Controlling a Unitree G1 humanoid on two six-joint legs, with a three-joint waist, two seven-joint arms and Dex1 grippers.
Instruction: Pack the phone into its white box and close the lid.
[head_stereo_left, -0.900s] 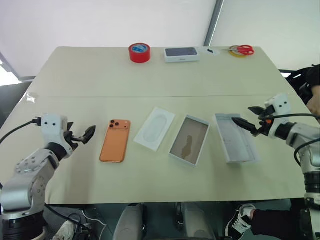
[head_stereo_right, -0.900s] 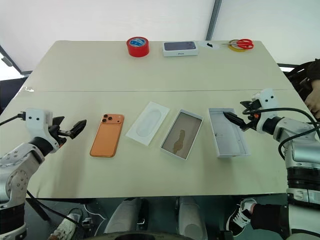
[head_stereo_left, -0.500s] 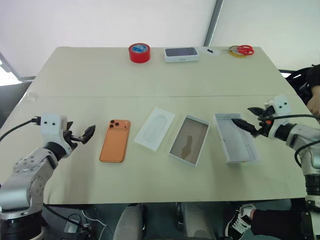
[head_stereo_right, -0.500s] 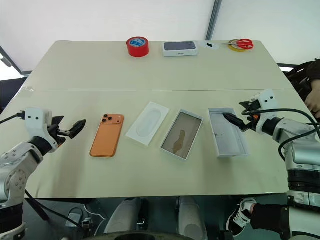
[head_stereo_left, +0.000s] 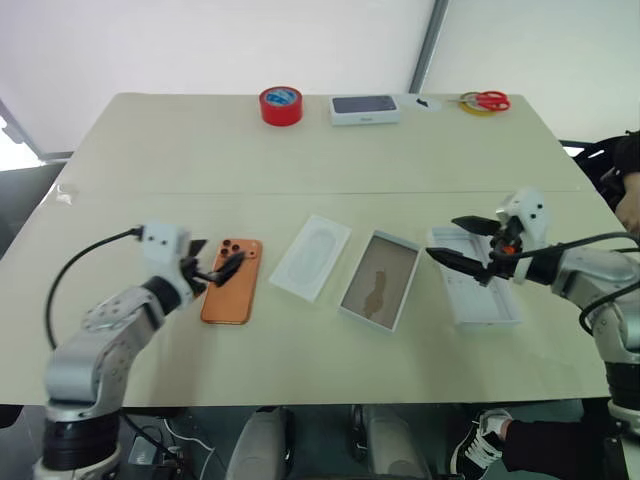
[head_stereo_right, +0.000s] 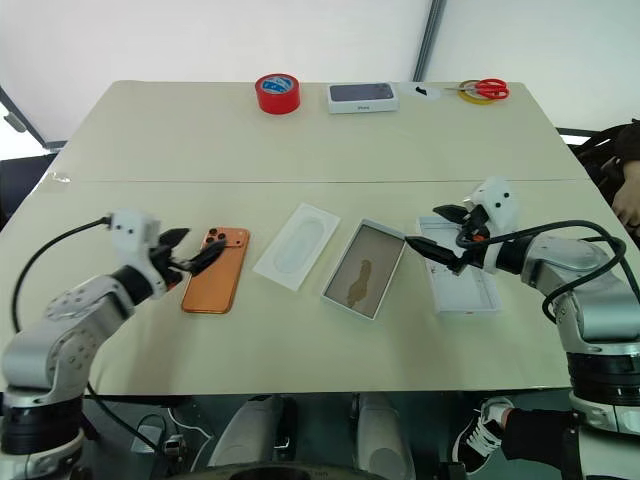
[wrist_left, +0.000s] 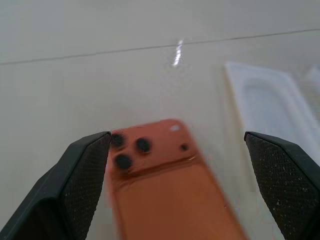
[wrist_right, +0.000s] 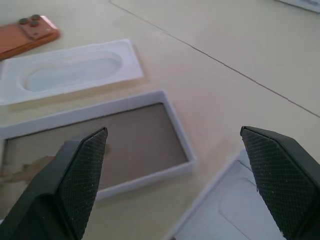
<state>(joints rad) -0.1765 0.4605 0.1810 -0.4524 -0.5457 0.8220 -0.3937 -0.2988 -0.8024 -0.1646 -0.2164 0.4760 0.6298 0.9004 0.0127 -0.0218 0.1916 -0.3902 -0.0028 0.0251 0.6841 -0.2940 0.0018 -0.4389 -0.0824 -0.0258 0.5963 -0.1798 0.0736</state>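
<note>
Phone (head_stereo_left: 231, 281) and left gripper (head_stereo_left: 222, 268) were the pair that mattered: the orange phone lay face down on the table (head_stereo_left: 300, 150), camera end away from the robot, its long axis running almost straight away from the robot with a slight lean. The left gripper hung just over the phone's camera end, reaching in from the robot's left, its two black fingers (wrist_left: 82, 175) spread wide to either side of the phone's width and holding nothing. That arm was by far the nearer one to the phone.

To the right of the phone lay a flat white card (head_stereo_left: 311, 256), then the white box (head_stereo_left: 378, 279), open and empty, showing its brownish inside, its long axis tilted a little the same way. Beyond it the lid (head_stereo_left: 478, 295) lay inside-up. The right gripper (head_stereo_right: 434, 230) hovered between box and lid, over the lid's far end, fingers wide apart and empty. Judging from this, the left arm would have to carry the phone rightward past the card to reach the box.
</note>
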